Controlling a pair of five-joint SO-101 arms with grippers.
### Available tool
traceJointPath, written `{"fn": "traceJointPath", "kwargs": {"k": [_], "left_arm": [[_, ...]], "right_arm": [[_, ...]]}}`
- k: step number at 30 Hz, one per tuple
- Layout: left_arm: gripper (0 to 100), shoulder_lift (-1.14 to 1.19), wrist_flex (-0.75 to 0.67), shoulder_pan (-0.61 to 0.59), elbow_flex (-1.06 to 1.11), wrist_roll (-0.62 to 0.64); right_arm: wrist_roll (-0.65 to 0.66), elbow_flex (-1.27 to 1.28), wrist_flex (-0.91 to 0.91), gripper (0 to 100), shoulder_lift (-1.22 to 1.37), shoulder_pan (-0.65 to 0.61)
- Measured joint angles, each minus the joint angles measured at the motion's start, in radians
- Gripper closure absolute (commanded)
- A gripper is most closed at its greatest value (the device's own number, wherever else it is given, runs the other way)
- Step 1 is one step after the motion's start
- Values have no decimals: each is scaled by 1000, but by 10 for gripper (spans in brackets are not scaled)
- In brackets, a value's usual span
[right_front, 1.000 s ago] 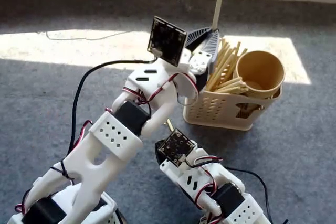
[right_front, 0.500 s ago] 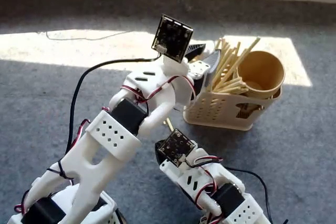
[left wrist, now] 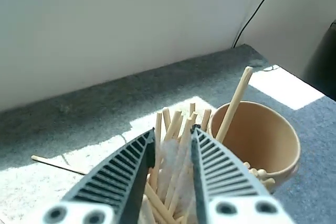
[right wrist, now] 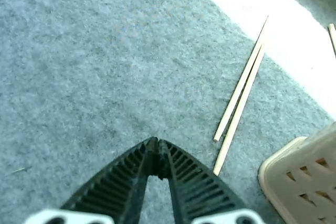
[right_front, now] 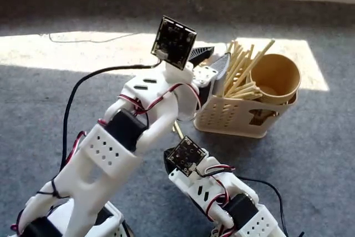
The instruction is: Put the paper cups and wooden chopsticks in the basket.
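A cream slotted basket point(right_front: 233, 116) stands on the grey carpet. It holds a tan paper cup point(right_front: 275, 77) point(left wrist: 262, 140) and a bundle of wooden chopsticks point(right_front: 238, 73) point(left wrist: 173, 129); one chopstick point(left wrist: 233, 103) leans across the cup's rim. My left gripper point(right_front: 213, 60) point(left wrist: 173, 132) hovers open just above the bundle at the basket's left end, gripping nothing. My right gripper point(right wrist: 156, 142) is shut and empty, low over the carpet. Two loose chopsticks point(right wrist: 241, 95) lie side by side ahead of it, beside the basket's corner point(right wrist: 304, 182).
A single chopstick point(left wrist: 55, 165) lies on the sunlit carpet beyond the basket, and its end shows at the edge of the right wrist view. A black cable point(right_front: 83, 40) runs along the far carpet. My right arm's wrist point(right_front: 187, 155) sits in front of the basket.
One second ago my left gripper held a chopstick upright over the basket. It has let go; the chopstick now leans on the cup, and the gripper has drawn slightly left.
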Motion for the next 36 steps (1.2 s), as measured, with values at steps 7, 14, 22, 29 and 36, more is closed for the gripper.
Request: {"fn": "traceJointPath", "kwargs": {"k": [7,14,22,29,36], "left_arm": [[878,-84,140,-160,-74,0],[878,-84,276,-408,-92,0],[917,-52,348,-575,-71,54],[918,198,348,-577,-55,58],[852,514,348,-577,-129,69]], "right_arm": [[0,0,0,992,0,0],[0,0,0,992,0,0],[0,0,0,992,0,0],[0,0,0,992,0,0],[0,0,0,992,0,0]]}}
